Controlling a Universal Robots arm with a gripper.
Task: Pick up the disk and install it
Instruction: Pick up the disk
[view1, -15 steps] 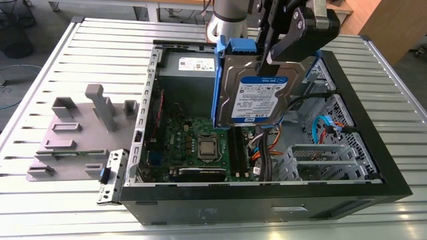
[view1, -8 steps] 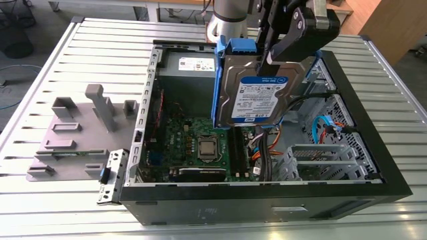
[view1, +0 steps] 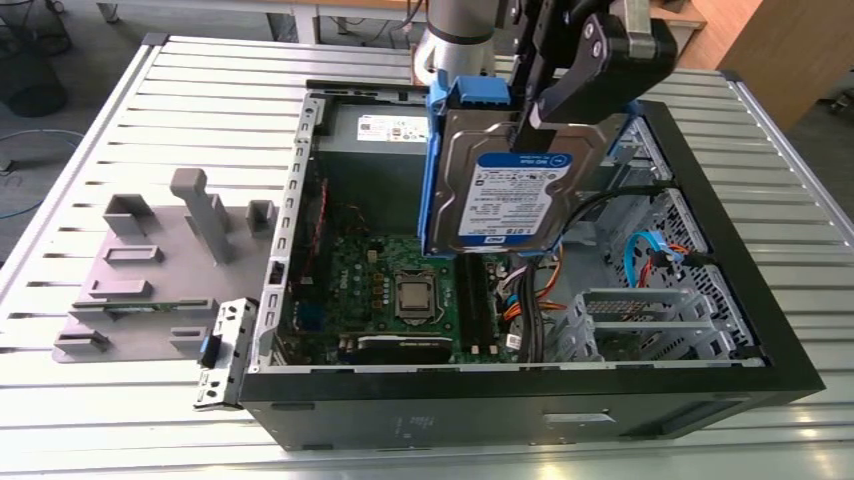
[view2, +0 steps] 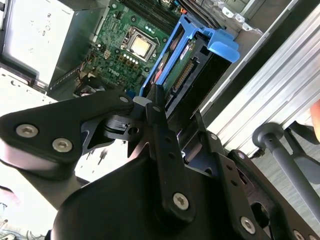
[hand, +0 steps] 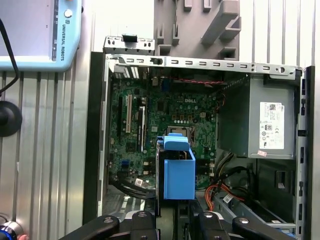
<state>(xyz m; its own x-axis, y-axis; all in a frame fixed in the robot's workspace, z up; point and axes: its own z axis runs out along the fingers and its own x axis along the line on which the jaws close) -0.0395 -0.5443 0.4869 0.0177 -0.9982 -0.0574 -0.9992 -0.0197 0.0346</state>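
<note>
The disk (view1: 514, 195), a silver drive with a white-and-blue label in a blue carrier frame, hangs on edge above the open computer case (view1: 534, 405). My gripper (view1: 545, 118) is shut on its upper part, one black finger across the labelled face. Below it lie the green motherboard (view1: 400, 290) and the cables. In the second wrist view the disk (view2: 192, 65) juts out from between my black fingers (view2: 156, 117), its connector edge showing. The first wrist view looks down on the carrier's blue end (hand: 178, 172), over the motherboard (hand: 170, 112).
A metal drive cage (view1: 641, 320) sits in the case toward the exterior view's right, beside orange and blue cables (view1: 654, 250). The grey power supply box (hand: 260, 120) fills one corner. A grey fixture plate (view1: 160, 260) lies outside the case on the slatted table (view1: 94, 420). A pendant (hand: 35, 35) rests nearby.
</note>
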